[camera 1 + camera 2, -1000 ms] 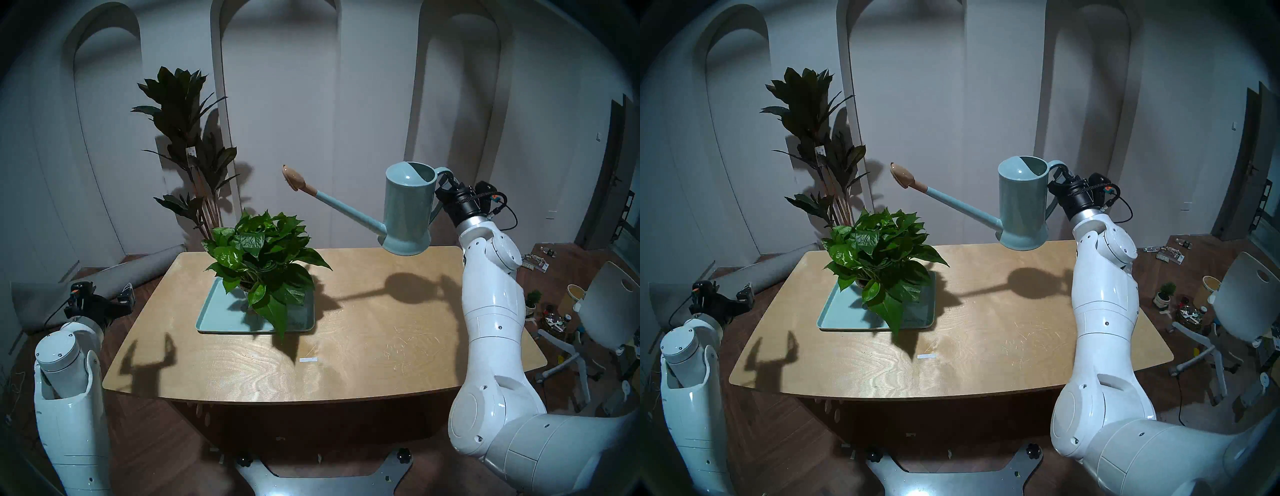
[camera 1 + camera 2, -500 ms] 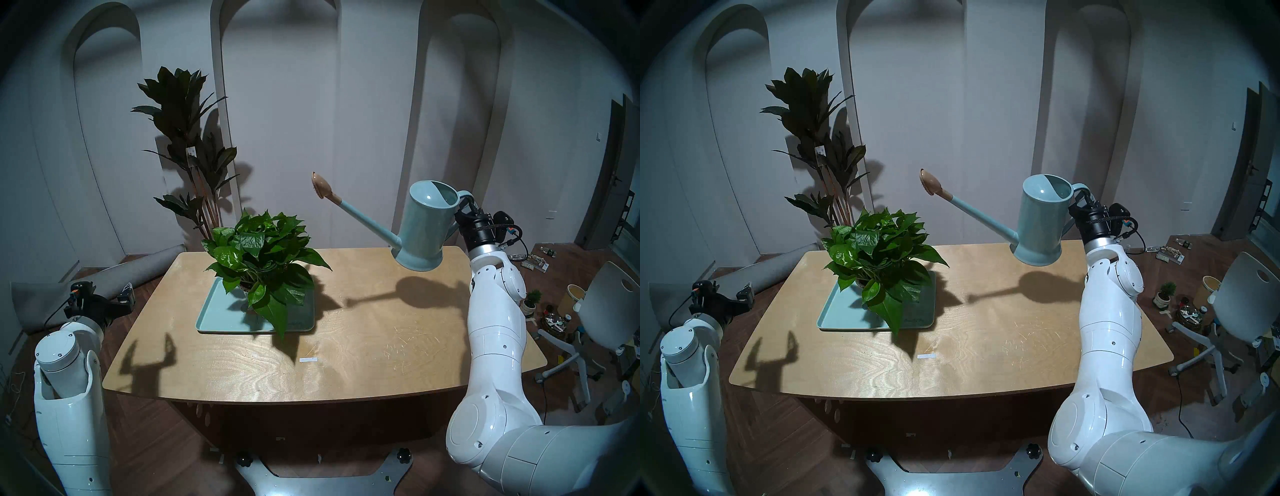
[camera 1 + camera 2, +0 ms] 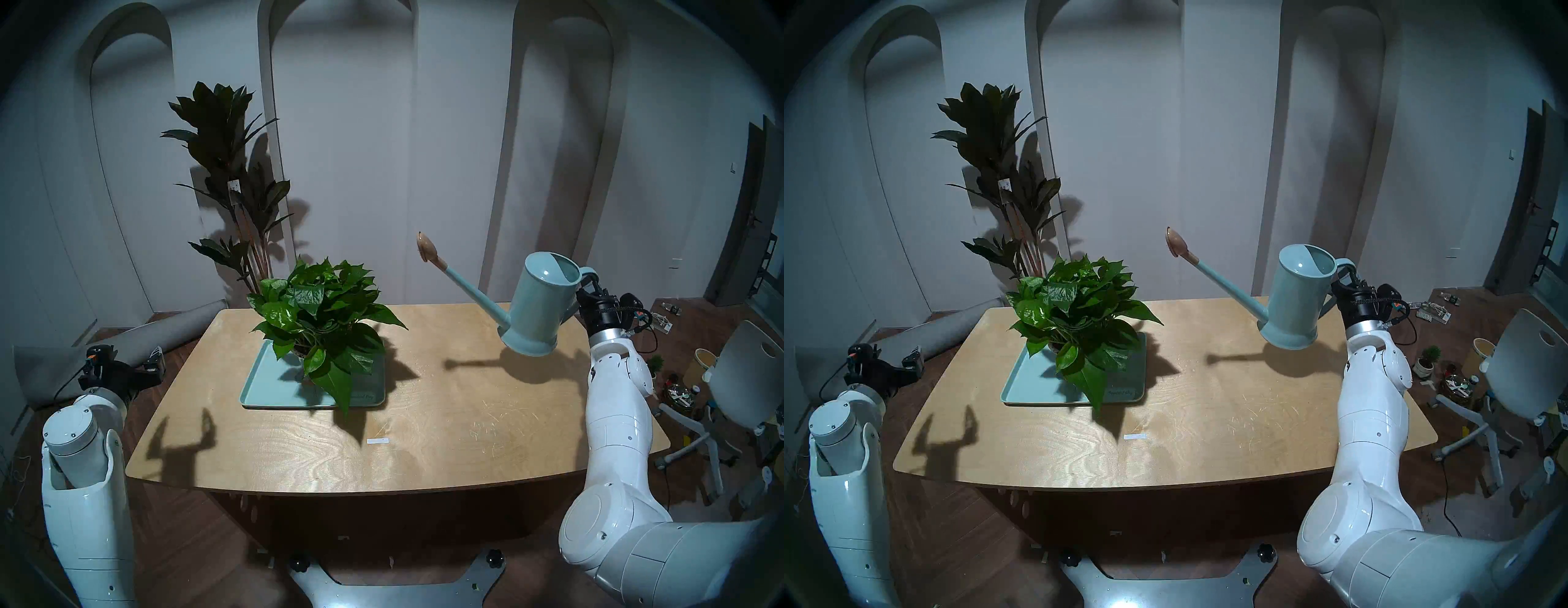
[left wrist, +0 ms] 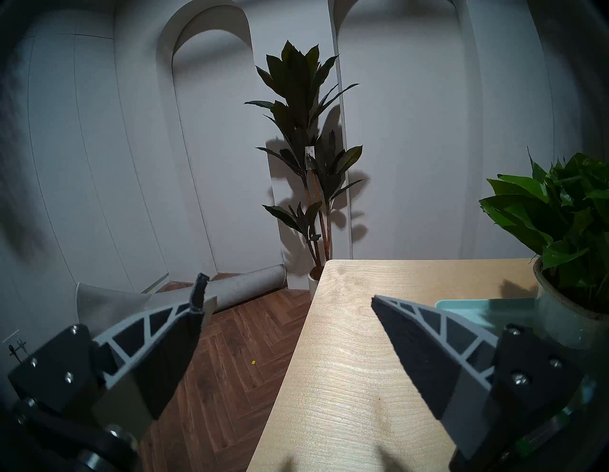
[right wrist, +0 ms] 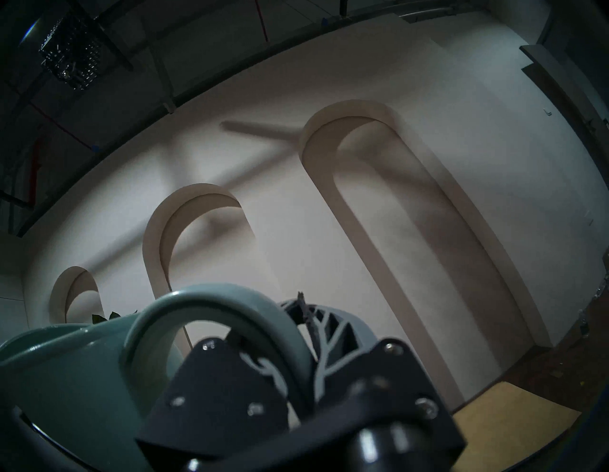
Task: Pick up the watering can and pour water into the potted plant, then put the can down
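Note:
The pale blue-green watering can (image 3: 539, 303) (image 3: 1295, 297) hangs just above the table's far right corner, nearly upright, its long spout and tan rose head (image 3: 427, 247) pointing up and left. My right gripper (image 3: 587, 285) (image 5: 293, 333) is shut on the can's loop handle (image 5: 211, 306). The potted plant (image 3: 322, 314) (image 3: 1076, 312) with bright green leaves stands on a pale green tray (image 3: 263, 390), well left of the spout; its pot (image 4: 560, 309) shows in the left wrist view. My left gripper (image 4: 286, 296) (image 3: 146, 363) stands open and empty off the table's left edge.
A tall dark-leaved plant (image 3: 229, 178) stands on the floor behind the table's far left corner. A rolled grey mat (image 3: 169, 335) lies on the floor at left. A white chair (image 3: 746, 382) and floor clutter sit at right. A small white label (image 3: 377, 441) lies on the wooden table (image 3: 424, 424).
My right arm has carried the watering can right and down, away from the potted plant and closer to the table, with the spout tipping more upward. The left arm has not moved.

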You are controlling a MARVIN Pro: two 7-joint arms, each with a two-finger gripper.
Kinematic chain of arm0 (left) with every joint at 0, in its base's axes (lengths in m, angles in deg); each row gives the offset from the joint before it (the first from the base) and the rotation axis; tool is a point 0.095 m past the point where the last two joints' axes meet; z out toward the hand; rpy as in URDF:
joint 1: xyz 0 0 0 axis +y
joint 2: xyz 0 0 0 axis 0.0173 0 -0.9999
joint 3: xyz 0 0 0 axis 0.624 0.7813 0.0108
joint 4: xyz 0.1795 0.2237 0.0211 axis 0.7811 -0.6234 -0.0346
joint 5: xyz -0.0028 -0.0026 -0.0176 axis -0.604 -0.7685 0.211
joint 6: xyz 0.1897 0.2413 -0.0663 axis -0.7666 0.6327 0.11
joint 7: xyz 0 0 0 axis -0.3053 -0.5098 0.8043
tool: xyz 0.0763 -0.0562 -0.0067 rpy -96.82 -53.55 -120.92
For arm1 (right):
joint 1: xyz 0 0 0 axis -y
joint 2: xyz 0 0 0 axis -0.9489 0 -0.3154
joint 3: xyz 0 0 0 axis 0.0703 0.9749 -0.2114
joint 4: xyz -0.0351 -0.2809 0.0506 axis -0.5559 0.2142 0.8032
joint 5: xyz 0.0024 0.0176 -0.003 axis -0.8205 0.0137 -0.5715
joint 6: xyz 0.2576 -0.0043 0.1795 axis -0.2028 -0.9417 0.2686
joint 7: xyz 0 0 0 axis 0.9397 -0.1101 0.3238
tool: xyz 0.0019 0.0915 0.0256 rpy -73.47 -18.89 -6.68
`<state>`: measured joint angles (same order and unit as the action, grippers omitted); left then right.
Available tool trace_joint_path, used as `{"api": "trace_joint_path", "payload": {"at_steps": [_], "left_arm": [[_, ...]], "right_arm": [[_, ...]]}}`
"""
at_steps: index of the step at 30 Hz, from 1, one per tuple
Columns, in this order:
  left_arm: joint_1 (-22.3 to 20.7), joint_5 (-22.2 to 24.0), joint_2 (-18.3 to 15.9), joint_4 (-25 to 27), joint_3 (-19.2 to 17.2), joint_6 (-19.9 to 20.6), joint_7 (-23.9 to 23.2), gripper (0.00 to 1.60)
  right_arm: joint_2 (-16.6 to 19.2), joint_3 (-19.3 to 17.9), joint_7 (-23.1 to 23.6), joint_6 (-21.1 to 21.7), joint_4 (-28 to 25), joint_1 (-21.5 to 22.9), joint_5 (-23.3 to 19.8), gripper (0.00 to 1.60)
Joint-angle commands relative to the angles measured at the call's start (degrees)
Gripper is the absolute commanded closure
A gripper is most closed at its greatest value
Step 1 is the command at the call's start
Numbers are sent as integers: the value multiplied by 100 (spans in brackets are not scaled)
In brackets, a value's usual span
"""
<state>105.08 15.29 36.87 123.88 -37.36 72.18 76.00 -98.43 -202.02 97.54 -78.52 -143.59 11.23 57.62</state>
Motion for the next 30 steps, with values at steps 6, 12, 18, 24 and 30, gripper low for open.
{"api": "trace_joint_path", "payload": {"at_steps": [6,12,18,24,30], "left_arm": [[-25,0,-30,114,-1,-19,-13,0],[-27,0,-30,109,-1,-20,-12,0],[-25,0,-30,113,-1,-19,-13,0],[-25,0,-30,113,-1,-19,-13,0],[-23,0,-29,117,-2,-18,-14,0]], "right_arm": [[390,-65,264,-296,687,473,-44,160],[502,-75,292,-349,982,549,-2,160],[653,-109,387,-490,1412,586,22,160],[820,-182,515,-651,1804,583,15,160],[949,-265,702,-849,2158,612,-11,160]]}}
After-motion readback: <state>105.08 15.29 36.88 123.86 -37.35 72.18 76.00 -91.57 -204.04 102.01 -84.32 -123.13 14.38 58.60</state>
